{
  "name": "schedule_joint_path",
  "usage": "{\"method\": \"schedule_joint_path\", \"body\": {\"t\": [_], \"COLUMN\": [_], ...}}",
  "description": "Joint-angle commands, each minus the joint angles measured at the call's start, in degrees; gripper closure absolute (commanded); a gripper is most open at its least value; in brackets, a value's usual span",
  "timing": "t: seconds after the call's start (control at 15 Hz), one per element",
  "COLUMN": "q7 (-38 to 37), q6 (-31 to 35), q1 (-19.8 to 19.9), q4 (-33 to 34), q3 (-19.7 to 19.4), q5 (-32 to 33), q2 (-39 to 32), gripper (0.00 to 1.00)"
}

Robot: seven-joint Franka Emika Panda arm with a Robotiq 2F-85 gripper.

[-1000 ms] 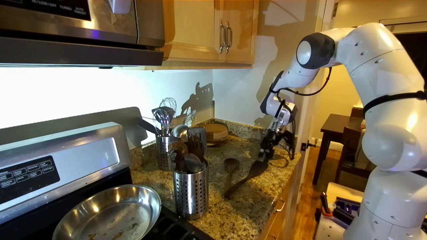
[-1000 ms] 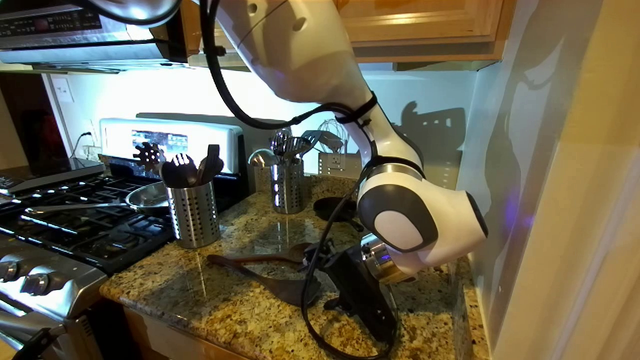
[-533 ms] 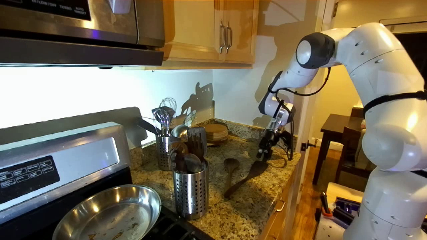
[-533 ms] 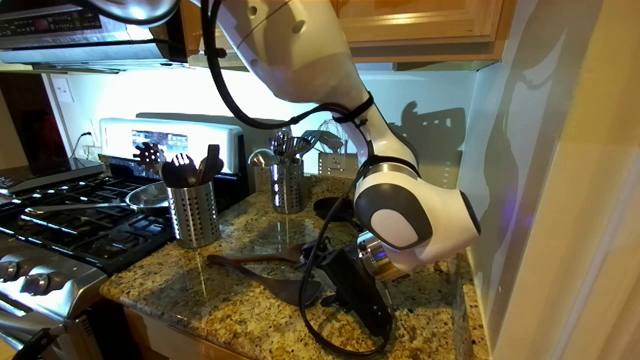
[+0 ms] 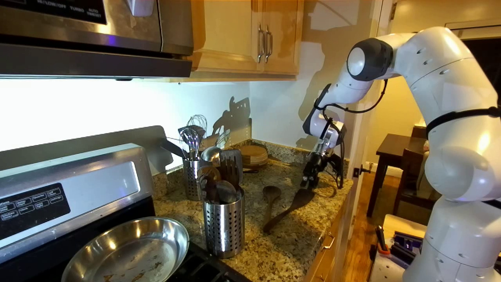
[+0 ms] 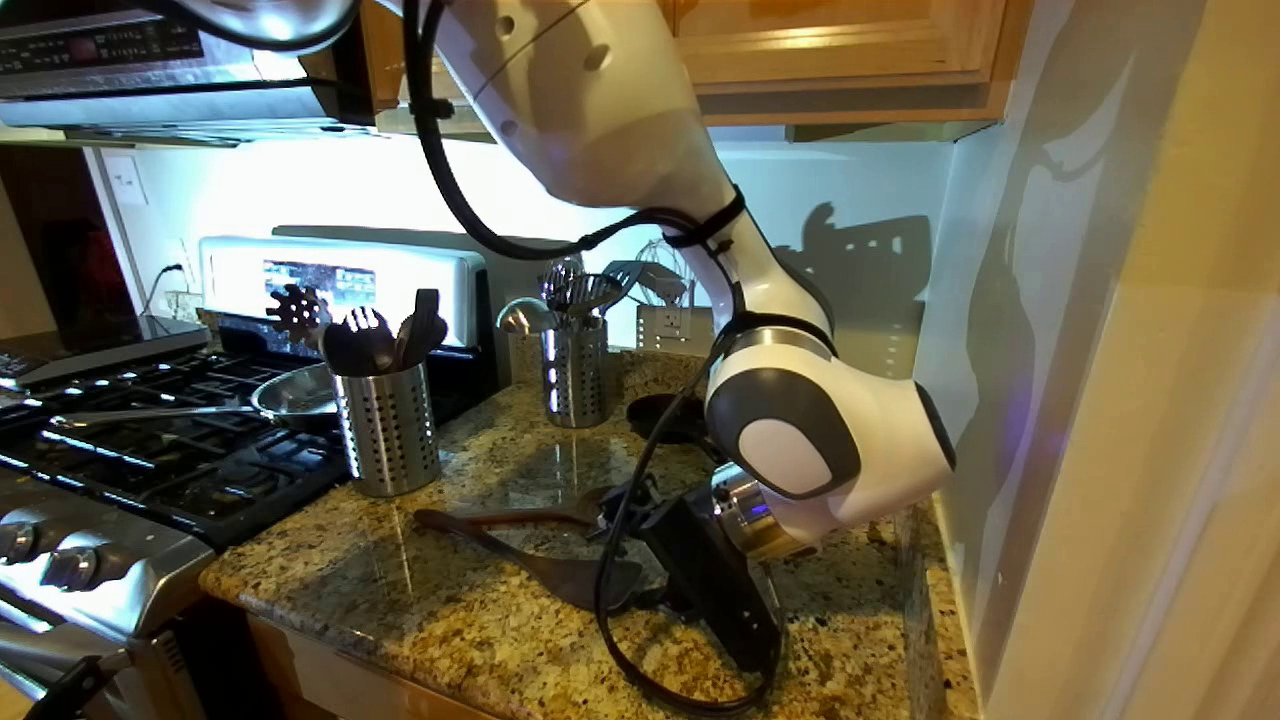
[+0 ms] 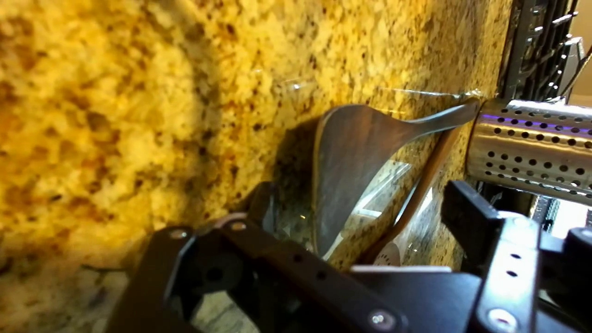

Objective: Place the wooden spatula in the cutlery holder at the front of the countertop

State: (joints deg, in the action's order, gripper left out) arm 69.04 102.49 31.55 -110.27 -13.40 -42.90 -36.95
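The wooden spatula (image 5: pixel 301 198) lies on the granite countertop, its broad flat head towards my gripper (image 5: pixel 309 184) and its slim handle pointing to the stove side. In the wrist view the spatula head (image 7: pixel 351 152) reaches into the wide gap of my gripper (image 7: pixel 363 199), with a finger standing apart on either side. The jaws are open and grip nothing. In an exterior view the lower finger (image 6: pixel 650 599) sits at the edge of the spatula head (image 6: pixel 580 578); whether they touch I cannot tell. The front cutlery holder (image 5: pixel 225 229), a perforated steel cylinder, stands upright with several dark utensils in it.
A wooden spoon (image 5: pixel 271 194) lies close beside the spatula, their handles converging. Behind stand a holder with whisks (image 5: pixel 192 182), a stack of round wooden pieces (image 5: pixel 253 156) and a small black pan (image 6: pixel 660 418). A steel pan (image 5: pixel 133 250) sits on the stove.
My gripper has shifted slightly towards the stove side, and its lower finger has come closer to the spatula head's edge. The spatula and the holder have not moved.
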Motion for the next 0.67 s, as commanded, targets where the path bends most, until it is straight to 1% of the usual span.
{"method": "schedule_joint_path", "body": {"t": [0.0, 0.13, 0.33, 0.47, 0.53, 0.6], "q7": [-1.13, -1.12, -1.21, -1.19, -1.18, -1.21], "q6": [-0.60, -0.67, -0.74, -0.60, -0.60, -0.57], "q1": [0.19, 0.25, 0.26, 0.21, 0.21, 0.19], "q4": [-0.35, -0.40, -0.40, -0.57, -0.59, -0.64], "q3": [0.35, 0.40, 0.40, 0.41, 0.42, 0.42], "q5": [0.62, 0.60, 0.62, 0.61, 0.60, 0.61], "q2": [-0.58, -0.92, -1.39, -1.49, -1.54, -1.55], "gripper": [0.38, 0.52, 0.68, 0.84, 0.90, 0.92]}}
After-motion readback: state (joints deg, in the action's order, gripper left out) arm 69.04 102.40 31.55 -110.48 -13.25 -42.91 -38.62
